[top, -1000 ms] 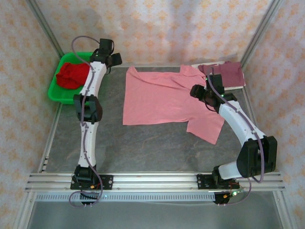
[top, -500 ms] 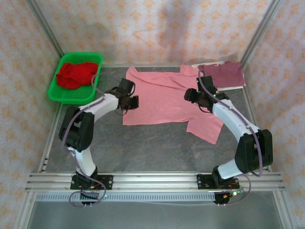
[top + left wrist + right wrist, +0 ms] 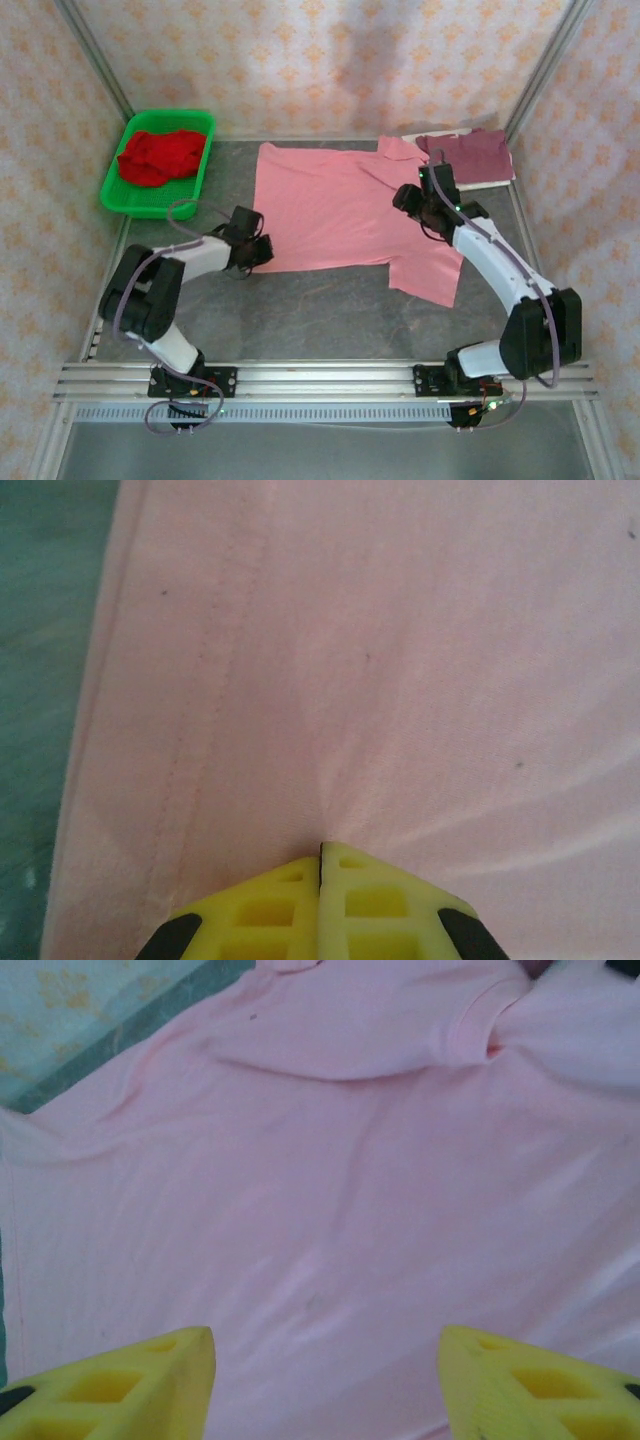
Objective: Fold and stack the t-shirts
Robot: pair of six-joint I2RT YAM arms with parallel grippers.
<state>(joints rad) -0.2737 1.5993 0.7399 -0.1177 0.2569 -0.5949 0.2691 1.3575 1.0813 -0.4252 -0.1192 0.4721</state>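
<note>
**A:** Left gripper (image 3: 321, 855), what state?

**B:** Jaws pressed together on a pinch of the pink t-shirt (image 3: 330, 210). Creases fan out from the tips. The hold is at the shirt's near-left corner, just inside the stitched hem (image 3: 190, 740).

**A:** Why that spot?

**B:** My judgement: a corner hold lets the arm carry that edge over for a fold.

**A:** Right gripper (image 3: 325, 1345)?

**B:** Jaws wide, nothing between them. It hovers over the chest, with the collar (image 3: 470, 1030) ahead. Probably lining up a second hold.

**A:** Where is the shirt?

**B:** Spread flat in the middle of the table (image 3: 300, 310), right sleeve toward the near side.

**A:** Containers?

**B:** One green basket (image 3: 112, 185), far left, apart from the pink shirt. It holds a crumpled red t-shirt (image 3: 155, 155). A maroon t-shirt (image 3: 470, 155) lies far right, in no container, on something pale. Cannot tell what.
</note>
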